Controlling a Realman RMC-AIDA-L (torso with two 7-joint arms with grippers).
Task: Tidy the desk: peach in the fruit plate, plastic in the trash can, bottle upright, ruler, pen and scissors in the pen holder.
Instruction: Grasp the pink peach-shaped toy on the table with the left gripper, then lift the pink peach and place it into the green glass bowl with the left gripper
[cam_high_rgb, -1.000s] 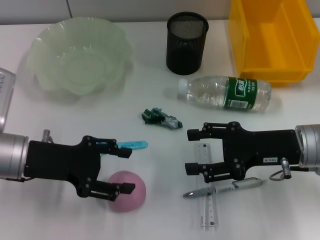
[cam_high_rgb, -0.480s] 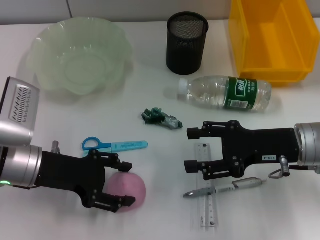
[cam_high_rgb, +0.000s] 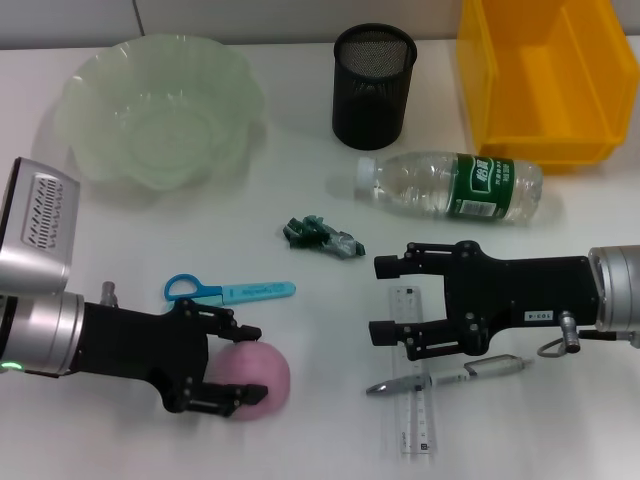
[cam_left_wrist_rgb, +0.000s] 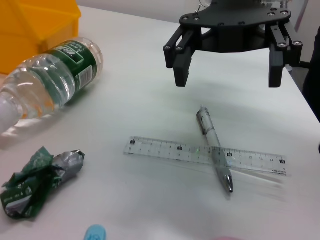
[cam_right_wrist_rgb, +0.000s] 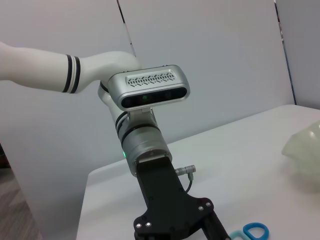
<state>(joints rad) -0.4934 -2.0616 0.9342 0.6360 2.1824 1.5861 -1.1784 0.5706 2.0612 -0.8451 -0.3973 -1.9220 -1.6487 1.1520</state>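
The pink peach (cam_high_rgb: 268, 372) lies at the table's near left, and my left gripper (cam_high_rgb: 247, 366) is open around it with a finger at each side. Just behind it lie the blue scissors (cam_high_rgb: 230, 291). My right gripper (cam_high_rgb: 383, 300) hangs open above the top end of the clear ruler (cam_high_rgb: 415, 420), which the pen (cam_high_rgb: 450, 375) crosses. The left wrist view shows the ruler (cam_left_wrist_rgb: 165, 149), the pen (cam_left_wrist_rgb: 215, 145) and the open right gripper (cam_left_wrist_rgb: 227, 70). The crumpled green plastic (cam_high_rgb: 322, 235) sits mid-table. The bottle (cam_high_rgb: 455, 187) lies on its side.
The pale green fruit plate (cam_high_rgb: 90, 150) stands at the back left, the black mesh pen holder (cam_high_rgb: 372, 90) at the back centre, and the yellow bin (cam_high_rgb: 540, 120) at the back right. The bottle lies just in front of the bin.
My left gripper turned and came down around the peach, uncovering the scissors. The right arm has stayed put.
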